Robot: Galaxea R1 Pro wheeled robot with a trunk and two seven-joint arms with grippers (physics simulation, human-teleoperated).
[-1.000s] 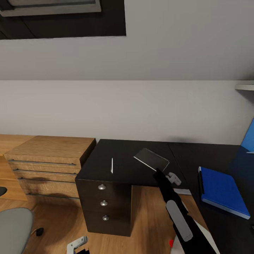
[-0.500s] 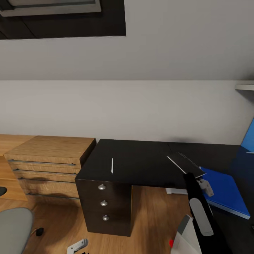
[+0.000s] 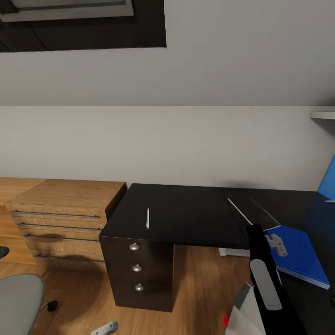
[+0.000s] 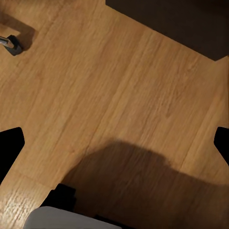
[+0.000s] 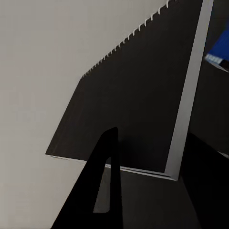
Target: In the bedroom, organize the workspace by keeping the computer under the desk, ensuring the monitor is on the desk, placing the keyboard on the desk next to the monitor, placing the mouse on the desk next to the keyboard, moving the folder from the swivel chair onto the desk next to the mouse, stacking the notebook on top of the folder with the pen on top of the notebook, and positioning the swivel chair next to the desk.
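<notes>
The right end effector (image 3: 257,228) is clenched on the notebook (image 3: 251,210), holding it tilted over the bench (image 3: 186,214) just beside the blue folder (image 3: 298,256). The pen (image 3: 148,217) lies near the bench's left front edge. The left end effector's (image 4: 114,143) fingers are spread apart over the wooden floor (image 4: 119,95).

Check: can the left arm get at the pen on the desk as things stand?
Probably not right away. The left gripper hangs low over the wooden floor, open and empty, while the pen lies up on the desk. Nothing blocks it.

A home study corner: black desk (image 3: 186,214), wooden cabinet (image 3: 65,209), wood floor (image 4: 119,95).
</notes>
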